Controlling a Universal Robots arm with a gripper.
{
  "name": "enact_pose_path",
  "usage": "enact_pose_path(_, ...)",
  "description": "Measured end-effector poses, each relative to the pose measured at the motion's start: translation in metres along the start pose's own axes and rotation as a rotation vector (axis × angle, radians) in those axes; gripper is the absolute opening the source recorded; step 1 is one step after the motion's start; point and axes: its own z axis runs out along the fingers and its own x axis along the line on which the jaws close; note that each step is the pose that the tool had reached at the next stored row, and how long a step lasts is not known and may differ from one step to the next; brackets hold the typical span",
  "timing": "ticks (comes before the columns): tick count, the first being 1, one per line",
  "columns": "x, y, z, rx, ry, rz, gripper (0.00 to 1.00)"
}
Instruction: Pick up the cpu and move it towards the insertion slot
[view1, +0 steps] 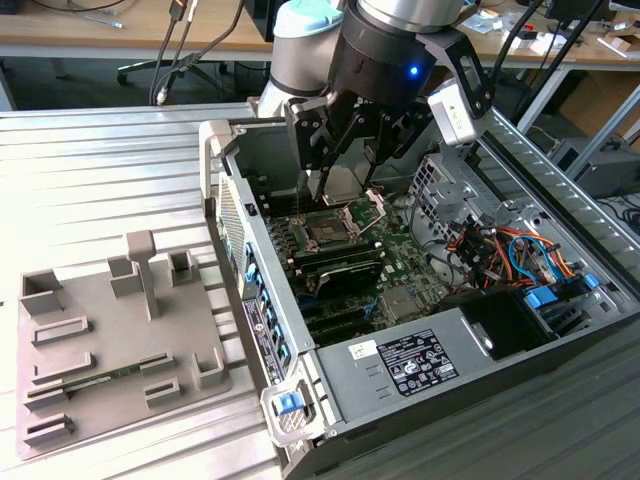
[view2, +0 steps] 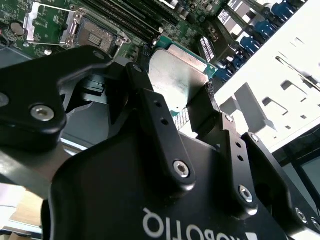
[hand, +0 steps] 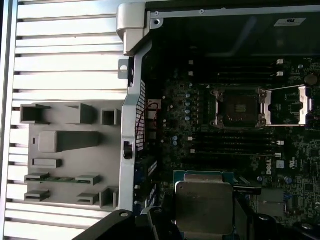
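Observation:
The cpu (view2: 177, 75), a thin square chip with a silvery top and green edge, sits clamped between my gripper's black fingers (view2: 150, 105). My gripper (view1: 345, 188) hangs over the open computer case, shut on the cpu (view1: 347, 182), a short way above the motherboard. The insertion slot (view1: 328, 230), a dark square socket with its silver bracket swung open, lies just below and in front of the gripper in the exterior view. In the first wrist view the cpu (hand: 204, 205) is apart from the insertion slot (hand: 239, 107). In the second wrist view the insertion slot (view2: 95, 32) lies beyond the chip.
The case walls (view1: 235, 215) stand below the gripper's body. Long black memory slots (view1: 340, 265) run beside the socket. Coloured cables (view1: 500, 250) and drive bays fill the exterior view's right. A grey pocketed tray (view1: 120, 330) holding a memory stick (view1: 95, 380) rests on the ribbed metal table.

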Motion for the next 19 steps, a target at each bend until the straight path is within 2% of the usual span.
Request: enact_pose_path(19,-0.0193,-0.0007,-0.0001,0.0001,0.0000,0.000,0.55)
